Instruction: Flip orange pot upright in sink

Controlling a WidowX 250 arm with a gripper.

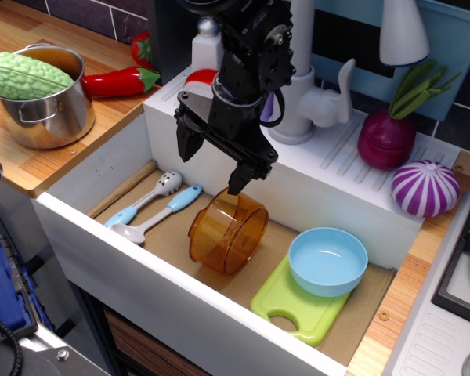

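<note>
Nearest the camera: white front wall of the sink [141, 270], running from near left toward near right. On the tan floor behind it, near right: green cutting board [298, 307] with light-blue bowl [327, 261] sitting on its far end. Left on the floor: two small utensils side by side, a white slotted spoon [153, 196] and a blue-handled spatula [160, 215], both angled toward the far right.

Between utensils and bowl: orange pot [229, 229], lying on its side, open mouth tipped toward the near left, apart from the bowl and from the utensils. Open tan floor on both flanks of the pot; less room on the bowl side.

Directly above the pot: black pincer [211, 163], pointing down, fingers spread wide, holding nothing; right fingertip just at the pot's upper far rim, contact not clear. Arm coming down from the far top, in front of the white faucet [301, 94].

On the table at far left: steel pot [43, 102] with green bumpy gourd [23, 74] across its top, red chilli [121, 81] beside it. Far right on the drainboard: purple radish-like toy [386, 137] and striped purple onion [424, 186]. Stove edge [466, 266] at right.
</note>
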